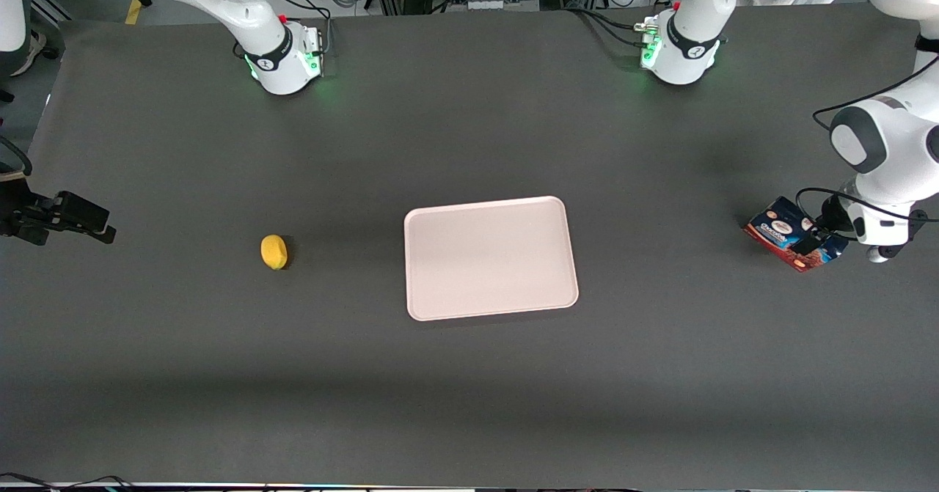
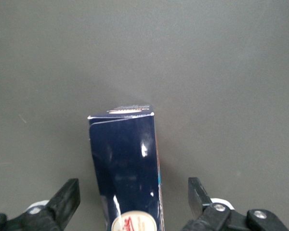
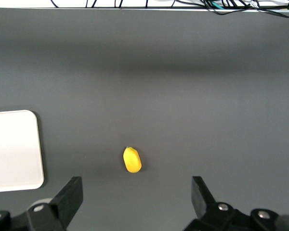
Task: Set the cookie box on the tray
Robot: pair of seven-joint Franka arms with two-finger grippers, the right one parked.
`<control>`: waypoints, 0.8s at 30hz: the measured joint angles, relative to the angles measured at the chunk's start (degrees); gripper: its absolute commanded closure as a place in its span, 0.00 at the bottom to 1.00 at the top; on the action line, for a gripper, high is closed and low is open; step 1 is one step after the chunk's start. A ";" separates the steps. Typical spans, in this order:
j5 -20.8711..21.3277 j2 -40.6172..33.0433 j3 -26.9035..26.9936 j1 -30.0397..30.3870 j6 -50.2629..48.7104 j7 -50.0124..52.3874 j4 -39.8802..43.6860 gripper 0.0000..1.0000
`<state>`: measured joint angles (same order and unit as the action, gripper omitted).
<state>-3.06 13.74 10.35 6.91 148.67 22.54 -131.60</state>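
The cookie box (image 1: 783, 238), dark blue with a red edge, lies on the dark table toward the working arm's end. My left gripper (image 1: 820, 241) is down over it. In the left wrist view the gripper (image 2: 132, 187) is open, and the box (image 2: 125, 159) shows a narrow dark blue side and a round white logo between the fingers (image 2: 67, 197), with a gap on each side. The pale pink tray (image 1: 490, 257) lies bare at the table's middle, well apart from the box; its corner also shows in the right wrist view (image 3: 14, 149).
A small yellow lump (image 1: 273, 251) lies on the table toward the parked arm's end, beside the tray; it also shows in the right wrist view (image 3: 132, 160). The arm bases (image 1: 678, 52) stand at the table's back edge.
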 measured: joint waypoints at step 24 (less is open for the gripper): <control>-0.21 1.34 -2.27 -0.02 2.39 2.50 -1.70 0.08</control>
<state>-3.27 15.08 8.08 6.89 151.07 25.05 -133.30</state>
